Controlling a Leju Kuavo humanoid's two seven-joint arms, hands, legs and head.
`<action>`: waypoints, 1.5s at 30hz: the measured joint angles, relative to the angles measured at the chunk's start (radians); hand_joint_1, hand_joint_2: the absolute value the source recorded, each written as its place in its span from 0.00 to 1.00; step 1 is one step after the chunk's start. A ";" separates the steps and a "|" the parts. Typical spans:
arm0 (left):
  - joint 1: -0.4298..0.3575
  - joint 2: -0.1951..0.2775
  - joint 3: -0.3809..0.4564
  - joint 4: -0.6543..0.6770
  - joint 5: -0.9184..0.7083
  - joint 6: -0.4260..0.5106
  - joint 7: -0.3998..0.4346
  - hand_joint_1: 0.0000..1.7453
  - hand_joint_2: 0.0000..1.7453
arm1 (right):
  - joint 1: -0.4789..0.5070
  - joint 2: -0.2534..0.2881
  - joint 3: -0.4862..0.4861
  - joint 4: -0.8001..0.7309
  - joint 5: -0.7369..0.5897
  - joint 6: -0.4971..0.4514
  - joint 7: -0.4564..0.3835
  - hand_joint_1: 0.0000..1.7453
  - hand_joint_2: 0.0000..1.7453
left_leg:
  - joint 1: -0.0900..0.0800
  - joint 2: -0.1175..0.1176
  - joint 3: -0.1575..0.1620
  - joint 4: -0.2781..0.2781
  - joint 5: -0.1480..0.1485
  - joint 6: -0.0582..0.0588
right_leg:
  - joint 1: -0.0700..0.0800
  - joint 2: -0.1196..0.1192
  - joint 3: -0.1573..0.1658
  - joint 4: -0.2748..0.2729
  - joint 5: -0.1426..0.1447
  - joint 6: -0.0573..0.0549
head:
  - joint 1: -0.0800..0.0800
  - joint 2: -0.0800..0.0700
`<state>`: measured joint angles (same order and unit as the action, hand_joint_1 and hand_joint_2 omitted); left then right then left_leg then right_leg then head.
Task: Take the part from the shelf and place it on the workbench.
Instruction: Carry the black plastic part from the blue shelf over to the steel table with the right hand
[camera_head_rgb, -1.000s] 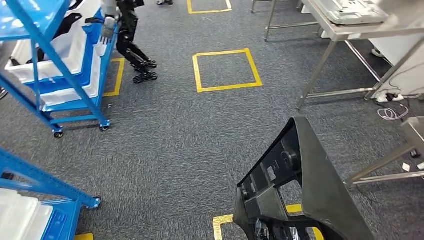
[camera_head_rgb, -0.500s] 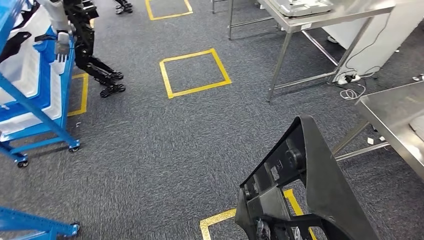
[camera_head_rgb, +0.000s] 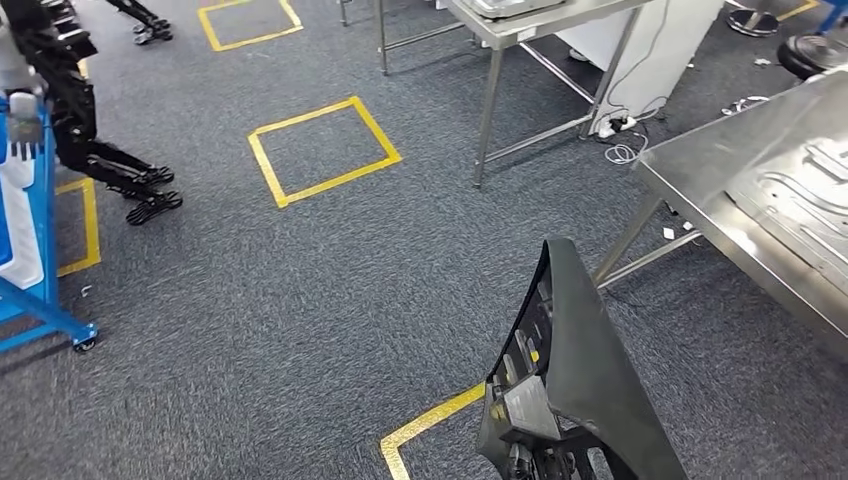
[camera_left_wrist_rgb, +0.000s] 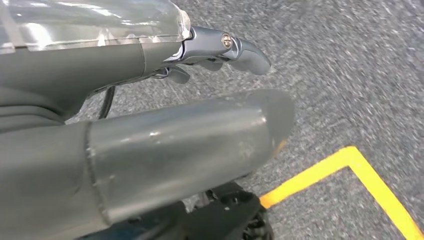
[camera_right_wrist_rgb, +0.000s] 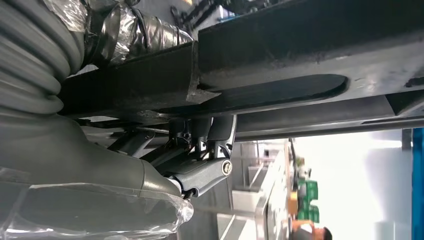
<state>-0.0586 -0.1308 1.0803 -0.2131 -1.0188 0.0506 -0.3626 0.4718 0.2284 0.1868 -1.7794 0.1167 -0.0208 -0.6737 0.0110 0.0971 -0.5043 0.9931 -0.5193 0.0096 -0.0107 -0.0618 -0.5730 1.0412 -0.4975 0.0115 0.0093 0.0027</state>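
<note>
The part (camera_head_rgb: 575, 390), a large black moulded plastic panel, stands tilted at the bottom of the head view, above the carpet. In the right wrist view my right hand (camera_right_wrist_rgb: 150, 170) grips the part (camera_right_wrist_rgb: 300, 60), with its fingers (camera_right_wrist_rgb: 205, 172) hooked under a black bar. My left hand (camera_left_wrist_rgb: 175, 140) hangs over the carpet with the thumb and fingers apart and nothing between them; my own dark leg and foot show just beside it. The steel workbench (camera_head_rgb: 690, 215) stands to the right, carrying a pressed metal sheet (camera_head_rgb: 800, 200).
A second steel table (camera_head_rgb: 520, 20) stands farther off. Another robot (camera_head_rgb: 70, 130) is at a blue wheeled shelf (camera_head_rgb: 30, 250) on the far left. Yellow tape marks a square (camera_head_rgb: 320, 150) on the carpet, and a corner (camera_head_rgb: 430, 425) lies by the part.
The camera has turned right: the blue shelves slid off to the left and the workbench came in on the right. The part stays held and now stands more upright.
</note>
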 joint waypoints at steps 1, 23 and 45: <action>-0.001 0.000 0.000 0.000 0.000 0.000 0.000 0.00 0.00 | -0.001 -0.001 0.002 0.002 0.000 -0.001 0.000 1.00 1.00 | -0.001 0.007 0.003 0.001 -0.002 -0.006 | 0.004 -0.004 0.004 -0.010 -0.002 -0.005 | 0.000 0.000; 0.002 -0.002 0.009 0.000 -0.005 0.002 0.000 0.00 0.00 | -0.004 -0.014 0.014 0.024 -0.004 -0.031 0.000 1.00 1.00 | 0.003 -0.092 -0.007 -0.018 0.025 0.029 | 0.006 0.081 -0.092 0.154 -0.082 0.006 | 0.002 0.000; 0.001 -0.002 0.015 0.000 -0.017 0.004 0.003 0.00 0.00 | -0.003 -0.016 0.018 0.045 0.018 -0.056 0.000 1.00 1.00 | 0.002 -0.146 -0.047 0.080 -0.005 -0.001 | 0.007 0.156 0.009 -0.017 0.015 -0.035 | 0.001 0.000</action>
<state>-0.0572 -0.1333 1.0949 -0.2133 -1.0361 0.0546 -0.3598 0.4689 0.2129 0.2049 -1.7344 0.1346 -0.0768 -0.6737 0.0125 -0.0485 -0.5512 1.0734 -0.5247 0.0084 -0.0034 0.0946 -0.5637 1.0239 -0.4828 -0.0232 0.0105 0.0027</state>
